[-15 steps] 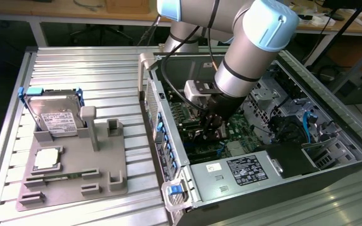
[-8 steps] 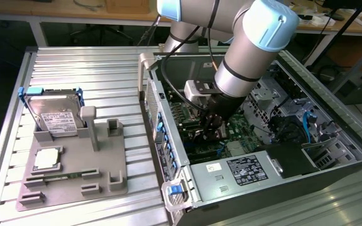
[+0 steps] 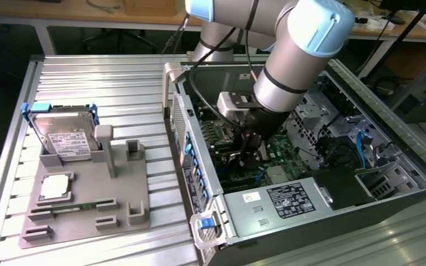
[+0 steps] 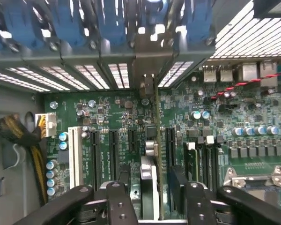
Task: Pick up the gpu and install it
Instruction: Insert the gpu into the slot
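The gpu (image 4: 151, 154) stands on its edge inside the open computer case (image 3: 390, 191), directly above the green motherboard (image 4: 107, 117). In the wrist view it appears as a thin card seen from its edge, with its silver cooler part between the two black fingers (image 4: 119, 197) of the gripper (image 4: 152, 199). The jaws are part open around the card, one finger on each side. The far end of the card, with the silver metal bracket (image 4: 147, 56), reaches the row of rear slot openings of the case, under the blue clips (image 4: 65, 23). The lower edge of the card runs along one of the long black expansion slots (image 4: 170, 140); I cannot tell if it is already pressed fully into the slot.

In the exterior view the arm (image 3: 294, 61) reaches down into the case, and the gripper (image 3: 248, 149) is deep between the case walls, close to the motherboard. The power supply (image 3: 287, 202) with its white and black labels lies at the near end of the case.

At the exterior view's left, well apart from the case, a grey parts holder (image 3: 87, 221) lies on the metal table (image 3: 102, 77). It carries a hard drive (image 3: 65, 136) in a blue frame, a processor (image 3: 56, 187) and a narrow RAM stick (image 3: 69, 208).
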Tool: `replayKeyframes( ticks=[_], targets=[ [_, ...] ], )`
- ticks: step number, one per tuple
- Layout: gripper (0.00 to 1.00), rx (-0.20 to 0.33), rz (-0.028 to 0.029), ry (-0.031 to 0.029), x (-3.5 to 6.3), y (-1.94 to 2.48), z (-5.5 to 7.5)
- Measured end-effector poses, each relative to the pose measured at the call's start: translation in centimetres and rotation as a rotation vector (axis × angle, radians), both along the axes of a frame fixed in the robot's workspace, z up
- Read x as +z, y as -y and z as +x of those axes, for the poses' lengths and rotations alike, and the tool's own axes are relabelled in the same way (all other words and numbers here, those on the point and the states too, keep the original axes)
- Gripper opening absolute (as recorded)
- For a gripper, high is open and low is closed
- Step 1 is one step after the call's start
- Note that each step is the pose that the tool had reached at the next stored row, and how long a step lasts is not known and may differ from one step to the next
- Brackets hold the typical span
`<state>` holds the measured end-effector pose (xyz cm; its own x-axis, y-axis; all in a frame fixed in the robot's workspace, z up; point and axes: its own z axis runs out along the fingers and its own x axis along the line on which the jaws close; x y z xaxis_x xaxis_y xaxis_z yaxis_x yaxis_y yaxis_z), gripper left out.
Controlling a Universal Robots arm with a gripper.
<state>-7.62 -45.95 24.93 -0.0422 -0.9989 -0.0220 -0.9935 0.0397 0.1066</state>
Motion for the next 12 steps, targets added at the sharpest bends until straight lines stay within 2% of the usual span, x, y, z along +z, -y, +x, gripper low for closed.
replayKeyframes(
  ticks=[3,7,12],
  targets=[
    [0.47,0.000,-0.0001,-0.0001,1.58,0.00,0.0],
    [0.47,0.000,0.0000,-0.0001,3.20,-0.01,0.0],
    [0.45,0.000,0.0001,0.0000,3.30,-0.01,0.0]
  ],
)
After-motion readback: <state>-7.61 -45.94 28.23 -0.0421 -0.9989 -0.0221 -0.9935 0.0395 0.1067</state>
